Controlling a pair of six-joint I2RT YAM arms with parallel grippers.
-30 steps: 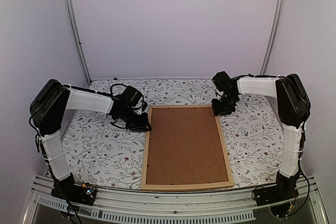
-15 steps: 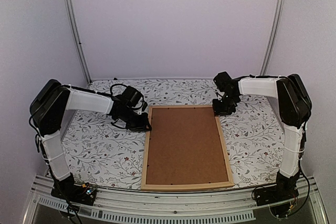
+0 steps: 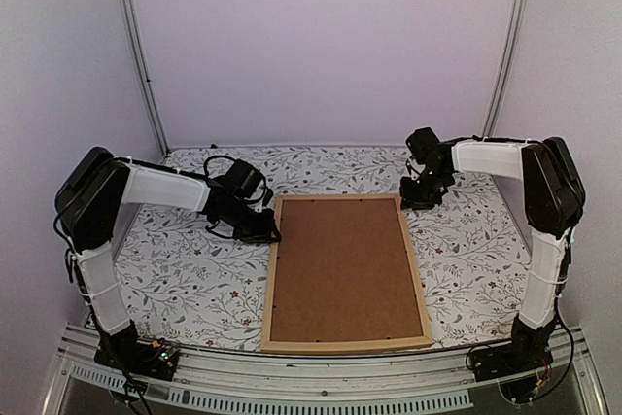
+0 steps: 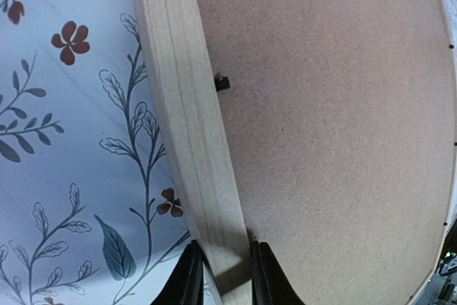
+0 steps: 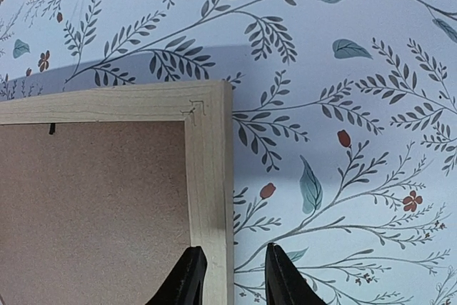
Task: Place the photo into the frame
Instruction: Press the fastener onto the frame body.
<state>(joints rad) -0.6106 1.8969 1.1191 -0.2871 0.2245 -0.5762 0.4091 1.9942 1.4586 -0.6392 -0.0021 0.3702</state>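
Frame (image 3: 342,344): lies flat, back up, mid-table (image 3: 175,269), long sides running near to far, its near rail close to the table's front edge. A brown backing board (image 3: 340,264) fills it, with several small black tabs along the rails' inner edges. Left gripper (image 4: 223,276) is clenched across the left rail by the far-left corner, a finger on each side; right gripper (image 5: 233,276) hangs over the far-right corner's outer edge, fingers apart, grasping nothing, with open flowered cloth on both sides and beyond the far rail.
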